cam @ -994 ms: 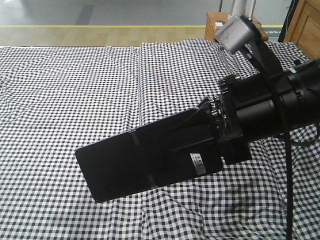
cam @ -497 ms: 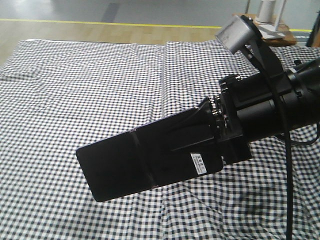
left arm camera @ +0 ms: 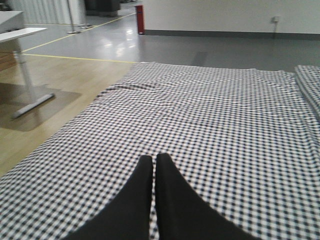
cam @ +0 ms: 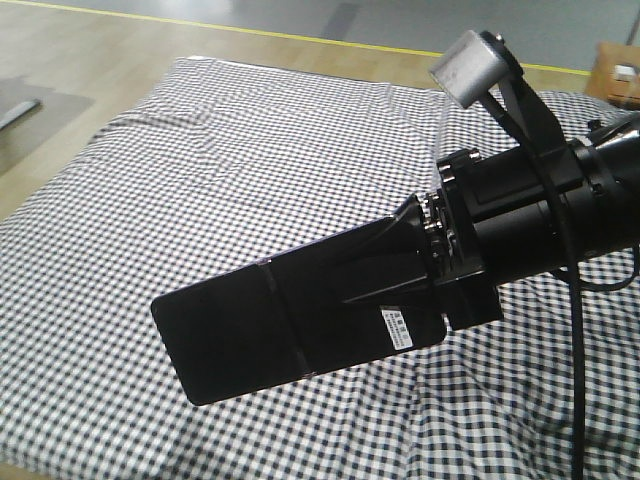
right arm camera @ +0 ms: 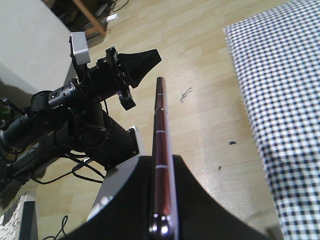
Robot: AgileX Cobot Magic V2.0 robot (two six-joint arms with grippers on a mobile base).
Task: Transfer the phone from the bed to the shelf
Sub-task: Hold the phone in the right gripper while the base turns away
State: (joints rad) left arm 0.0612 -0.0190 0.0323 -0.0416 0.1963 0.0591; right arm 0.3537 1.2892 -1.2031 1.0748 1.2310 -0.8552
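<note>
The phone (cam: 290, 330), a thin black slab with a centre crease and a white sticker, hangs in the air above the bed (cam: 250, 180). My right gripper (cam: 370, 275) is shut on its sticker end. In the right wrist view the phone (right arm camera: 161, 120) shows edge-on with a pinkish rim, pinched between the black fingers (right arm camera: 135, 200). My left gripper (left arm camera: 153, 157) is shut with nothing in it, over the floor, short of the checked bed (left arm camera: 225, 115). The left arm (right arm camera: 100, 80) also shows over the floor. The shelf is out of view.
Wooden floor with a yellow line (cam: 300, 35) lies beyond the bed's far edge. A grey table leg (left arm camera: 30, 95) stands on the floor at the left. A second checked mattress edge (left arm camera: 310, 85) lies at the right. The robot base (right arm camera: 117, 175) is left of the phone in the right wrist view.
The front view has swung left: the bed's left edge and wooden floor have come into view, and the side table at top right is only partly in view. The right arm and phone hold their pose.
</note>
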